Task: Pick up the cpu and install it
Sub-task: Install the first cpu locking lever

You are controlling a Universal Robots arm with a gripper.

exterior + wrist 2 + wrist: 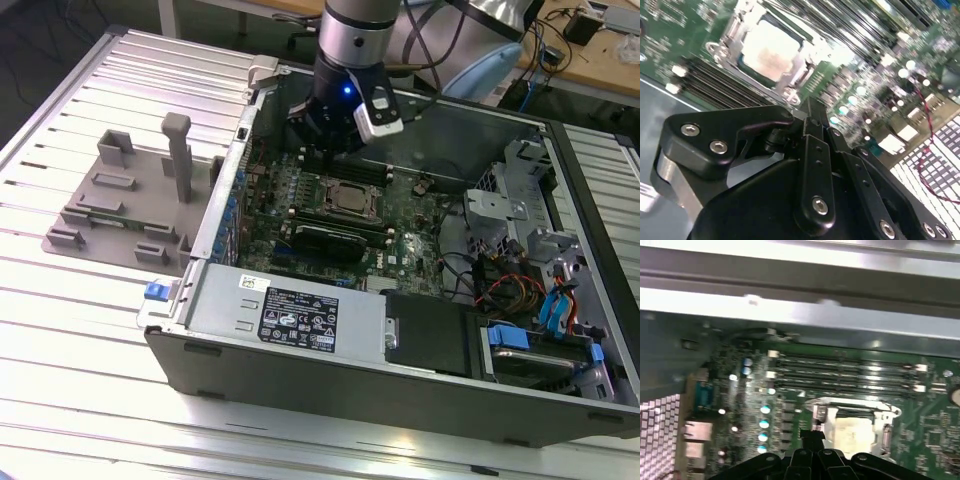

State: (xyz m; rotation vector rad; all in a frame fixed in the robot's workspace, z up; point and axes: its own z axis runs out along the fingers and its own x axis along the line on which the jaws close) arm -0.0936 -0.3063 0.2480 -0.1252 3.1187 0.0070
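Note:
The cpu [347, 200] is a silver square lying flat in the socket frame [322, 187] on the green motherboard inside the open computer case. In both wrist views the cpu [767, 47] [855, 432] sits within the metal frame, just past the black fingertips. My gripper [331, 142] hangs over the board, a little beyond the socket toward the case's far wall. Its black fingers [810, 117] meet at one tip, so my gripper [810, 106] [811, 436] looks shut with nothing between the fingers. It does not touch the cpu.
Black memory slots [325, 235] flank the socket. A grey power supply box [290, 315] fills the case's near side, with drive cages and cables [530, 290] on the exterior view's right. A grey plastic fixture [130, 200] stands on the ribbed metal table [90, 340] outside the case.

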